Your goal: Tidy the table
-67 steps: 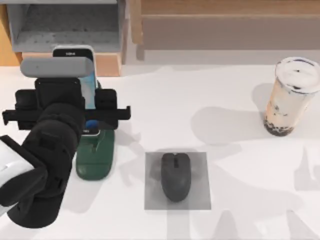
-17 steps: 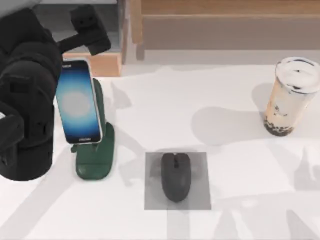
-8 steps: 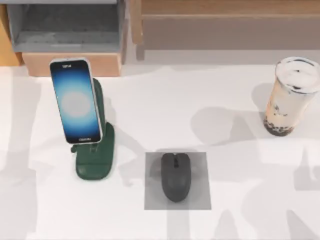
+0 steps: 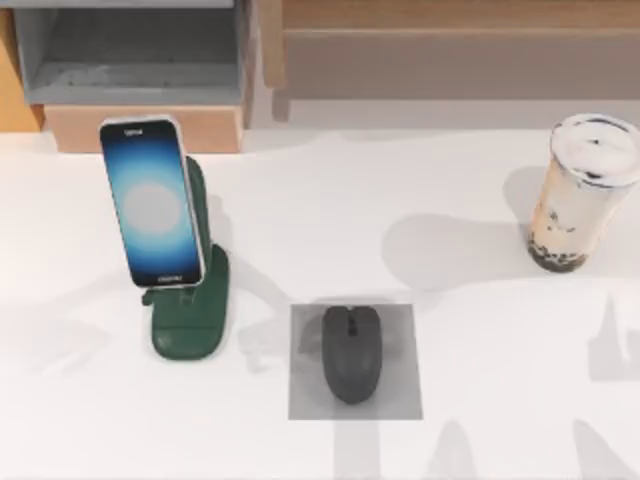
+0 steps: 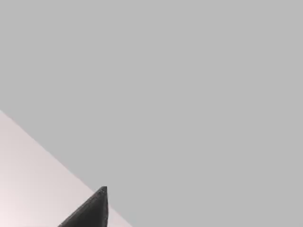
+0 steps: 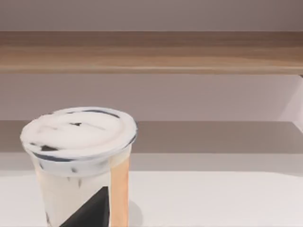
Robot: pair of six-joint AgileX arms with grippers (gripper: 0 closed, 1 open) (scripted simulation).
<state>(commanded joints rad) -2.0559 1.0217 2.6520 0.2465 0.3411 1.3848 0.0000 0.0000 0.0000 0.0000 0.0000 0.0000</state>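
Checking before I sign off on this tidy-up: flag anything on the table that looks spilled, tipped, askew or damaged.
Nothing stands out. The phone sits upright on its green stand, the mouse lies squarely on the grey mat, and the bubble tea cup stands upright with its lid on. No spill shows on the table.

Bare table (image 4: pixel 400 190) lies open between phone stand (image 4: pixel 190 320) and cup (image 4: pixel 580 190).

A dark, pointed tip of our left gripper (image 5: pixel 92 213) juts into the left wrist view, slanting up to a sharp peak. A similar dark, wedge-shaped tip of our right gripper (image 6: pixel 92 210) juts into the right wrist view, close to the camera. How wide either gripper stands cannot be told.
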